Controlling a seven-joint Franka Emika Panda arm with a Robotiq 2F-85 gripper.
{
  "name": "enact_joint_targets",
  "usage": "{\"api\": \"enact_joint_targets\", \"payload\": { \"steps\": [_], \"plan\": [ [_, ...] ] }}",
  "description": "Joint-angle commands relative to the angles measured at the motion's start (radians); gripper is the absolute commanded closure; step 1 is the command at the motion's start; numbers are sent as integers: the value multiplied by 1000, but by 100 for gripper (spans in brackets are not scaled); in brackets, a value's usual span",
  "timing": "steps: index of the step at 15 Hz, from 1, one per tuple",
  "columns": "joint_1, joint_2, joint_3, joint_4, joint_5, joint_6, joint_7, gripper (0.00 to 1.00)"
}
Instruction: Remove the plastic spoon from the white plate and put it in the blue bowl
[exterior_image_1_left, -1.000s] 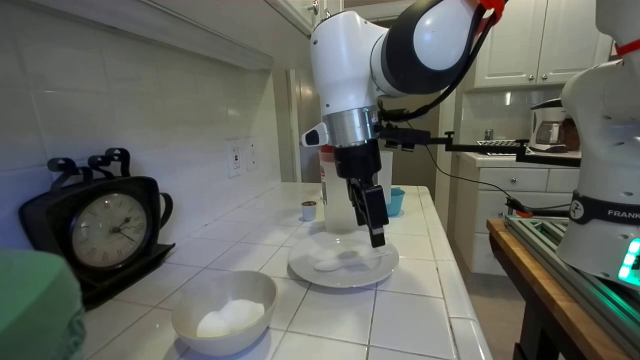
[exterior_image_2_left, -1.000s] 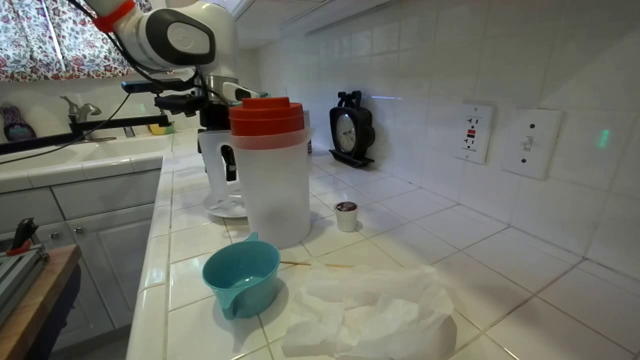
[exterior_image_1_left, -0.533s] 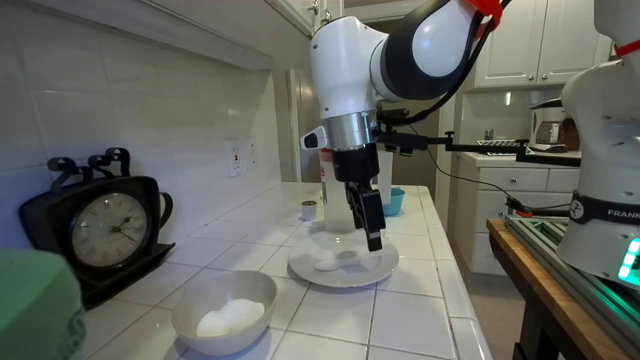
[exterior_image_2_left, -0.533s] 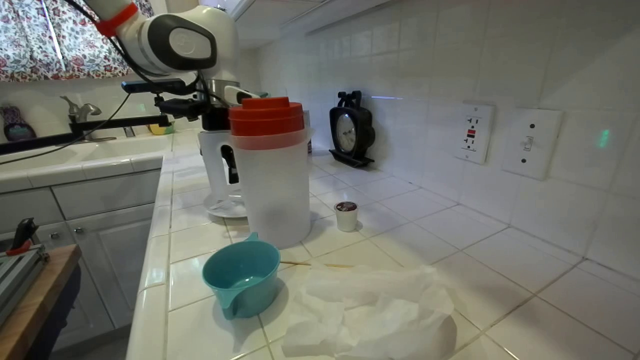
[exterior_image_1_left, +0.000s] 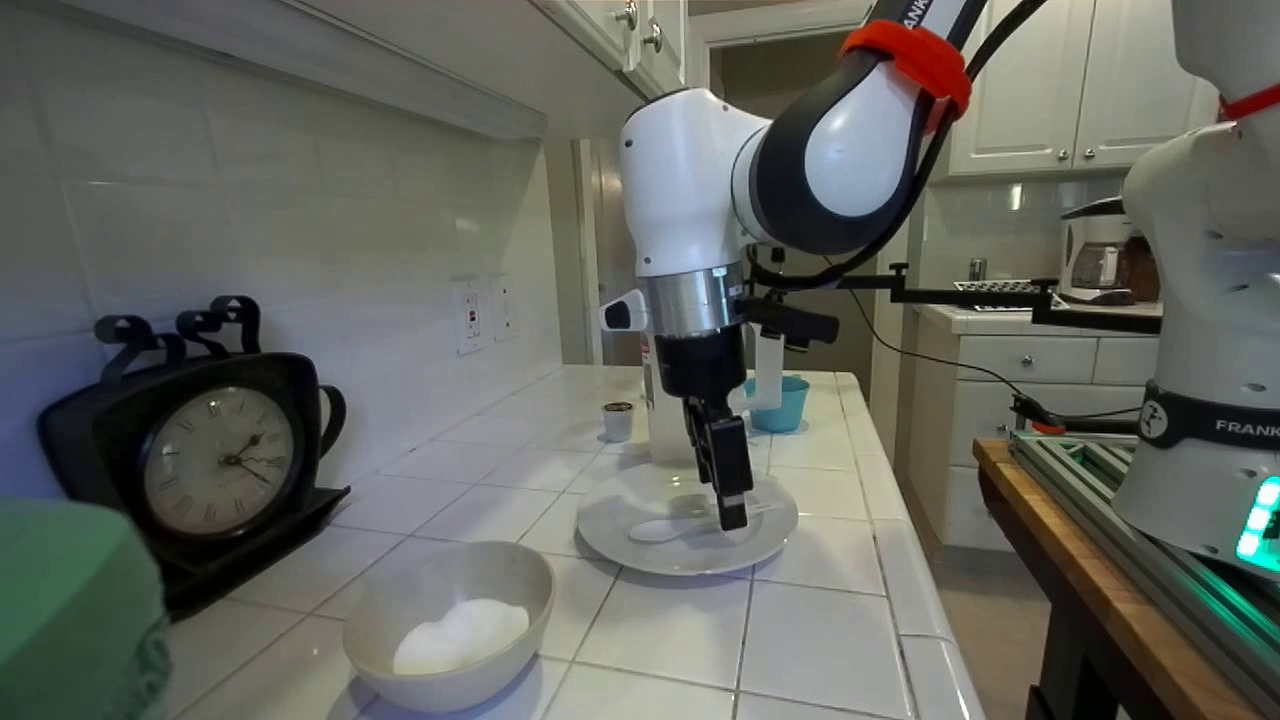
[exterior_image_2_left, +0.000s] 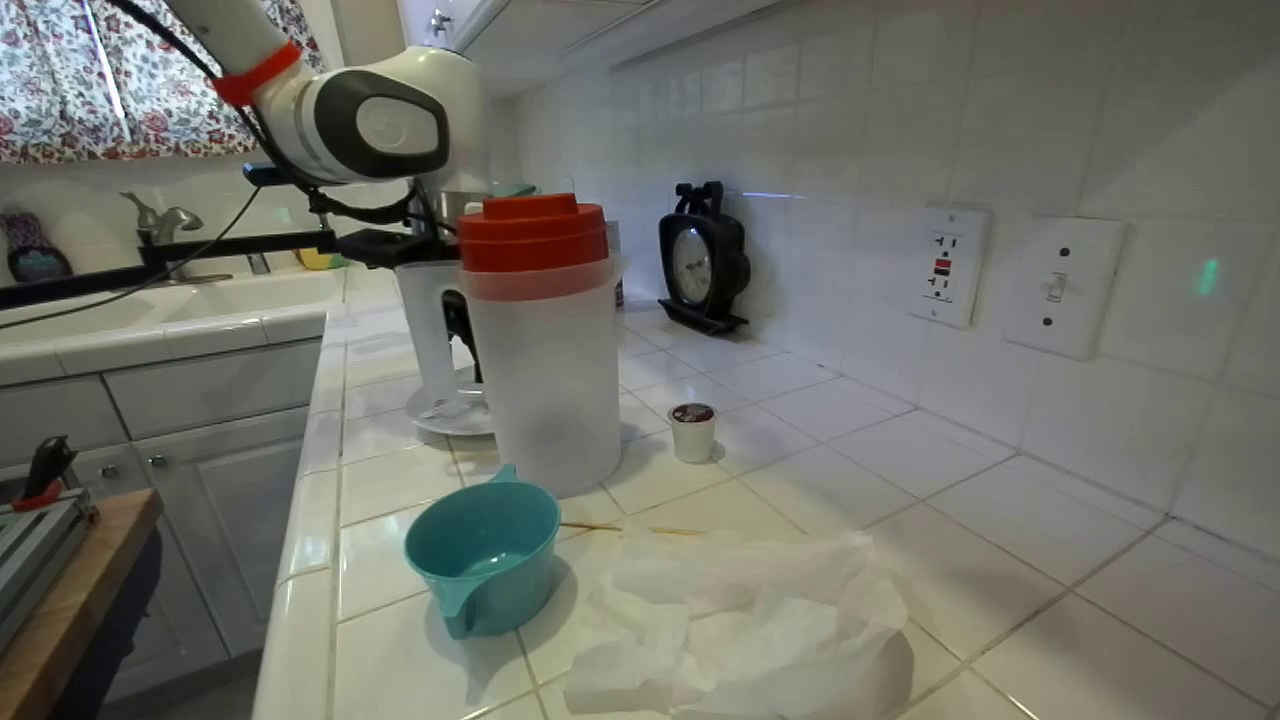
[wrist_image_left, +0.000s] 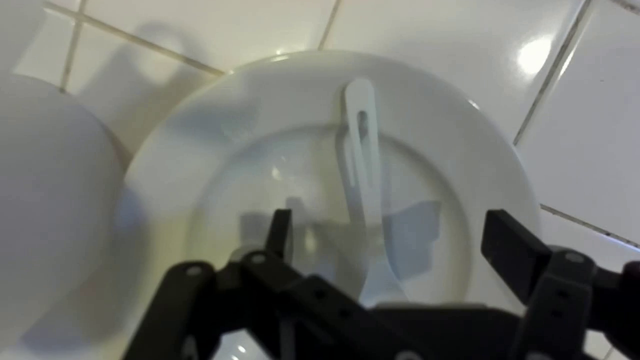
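Observation:
The whitish plastic spoon (wrist_image_left: 371, 200) lies across the white plate (wrist_image_left: 450, 115) in the wrist view, its slotted handle pointing up the picture and its wide end partly hidden by my gripper. In an exterior view the spoon (exterior_image_1_left: 655, 531) and plate (exterior_image_1_left: 620, 552) show below my gripper (exterior_image_1_left: 733, 520). In the wrist view my gripper (wrist_image_left: 389, 224) is open and empty, its fingers on either side of the spoon and apart from it. How far above the plate the tips are is hard to tell. The blue bowl (exterior_image_2_left: 485, 560) stands near the counter edge, partly hidden in an exterior view (exterior_image_1_left: 787, 405).
A red-lidded pitcher (exterior_image_2_left: 545, 380) stands beside the plate, between it and the blue bowl. A small pod cup (exterior_image_2_left: 693, 435), crumpled paper (exterior_image_2_left: 750, 630), a grey-white bowl with white contents (exterior_image_1_left: 450, 650) and a black clock (exterior_image_1_left: 220, 460) are also on the counter.
My open gripper has come down over the plate and shifted a little toward the tiled wall. The spoon, plate and blue bowl have not moved.

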Motion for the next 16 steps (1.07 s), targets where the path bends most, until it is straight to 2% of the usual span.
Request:
{"api": "enact_joint_targets", "payload": {
  "steps": [1,2,3,4,5,8,9,10,13,14,16],
  "plan": [
    [4,32,-12,28,-34,23,8,32],
    [6,38,-14,32,-38,29,11,29],
    [6,43,-17,36,-44,30,12,36],
    [5,47,-16,39,-43,32,6,28],
    [5,52,-17,42,-47,35,6,35],
    [5,61,-19,46,-52,45,4,46],
    [6,64,-19,47,-55,48,5,65],
    [8,67,-21,49,-62,48,8,70],
    [9,72,-21,50,-68,57,6,96],
    [9,73,-21,49,-68,61,5,100],
    [11,70,-23,48,-74,62,6,100]
  ]
}}
